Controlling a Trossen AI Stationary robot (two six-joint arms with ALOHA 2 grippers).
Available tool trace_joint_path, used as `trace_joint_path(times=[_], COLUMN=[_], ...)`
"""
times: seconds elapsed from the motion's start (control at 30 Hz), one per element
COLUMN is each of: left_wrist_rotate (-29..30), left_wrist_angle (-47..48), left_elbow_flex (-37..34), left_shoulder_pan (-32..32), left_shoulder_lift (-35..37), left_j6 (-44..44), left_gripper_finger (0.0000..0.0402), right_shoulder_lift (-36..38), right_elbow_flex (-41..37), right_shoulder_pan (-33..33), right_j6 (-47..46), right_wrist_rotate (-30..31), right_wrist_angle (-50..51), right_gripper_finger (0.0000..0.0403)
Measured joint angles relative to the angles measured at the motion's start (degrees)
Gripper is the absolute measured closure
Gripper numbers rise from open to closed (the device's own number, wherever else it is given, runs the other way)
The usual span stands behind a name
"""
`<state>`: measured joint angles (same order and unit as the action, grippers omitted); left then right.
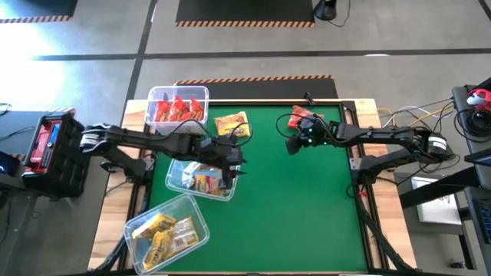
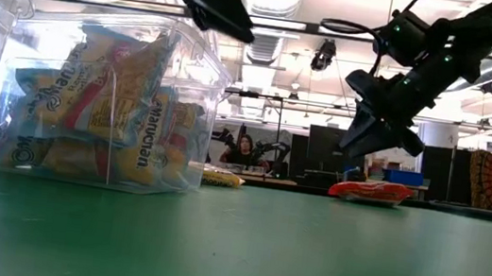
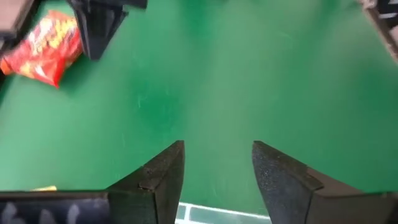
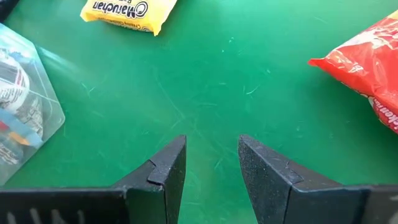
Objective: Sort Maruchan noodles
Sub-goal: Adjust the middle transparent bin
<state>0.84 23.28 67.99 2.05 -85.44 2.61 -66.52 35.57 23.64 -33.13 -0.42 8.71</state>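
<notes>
We judge the sort nearly finished: red packets fill the far bin (image 1: 177, 106), orange-and-blue ones the middle bin (image 1: 201, 180), yellow ones the near bin (image 1: 166, 232). Two packets remain loose on the green table (image 1: 291, 207): a yellow packet (image 1: 232, 125) beside the far bin and a red packet (image 1: 301, 119) at the far edge. Our left gripper (image 3: 217, 171) hangs over the middle bin, jaws parted and empty; our right gripper (image 4: 211, 165) hovers near the red packet, likewise parted and empty. "Maruchan" reads clearly on the yellow packet (and through the bin wall in the low view).
</notes>
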Motion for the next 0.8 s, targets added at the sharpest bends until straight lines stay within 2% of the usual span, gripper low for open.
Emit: trace_joint_path(times=[0.13, 0.33, 0.53, 0.8], left_wrist_rotate=[0.0, 0.0, 0.2, 2.8], left_wrist_angle=[1.8, 9.7, 16.7, 28.6], left_elbow_flex=[1.0, 4.0, 4.7, 4.2], left_shoulder_pan=[-0.3, -0.6, -1.7, -6.5], left_shoulder_lift=[-3.6, -6.8, -6.0, -3.5], left_j6=[-1.6, -1.5, -1.4, -1.9], left_gripper_finger=[0.0238, 0.0244, 0.0245, 0.0245], right_shoulder_lift=[0.0, 0.0, 0.0, 0.0], right_elbow_flex=[0.0, 0.0, 0.0, 0.0], right_shoulder_pan=[0.0, 0.0, 0.0, 0.0], right_j6=[0.5, 2.1, 2.3, 2.2], right_wrist_rotate=[-0.1, -0.2, -0.2, 0.0], right_wrist_angle=[0.6, 2.0, 2.1, 2.1], right_gripper_finger=[0.0266, 0.0266, 0.0266, 0.0266])
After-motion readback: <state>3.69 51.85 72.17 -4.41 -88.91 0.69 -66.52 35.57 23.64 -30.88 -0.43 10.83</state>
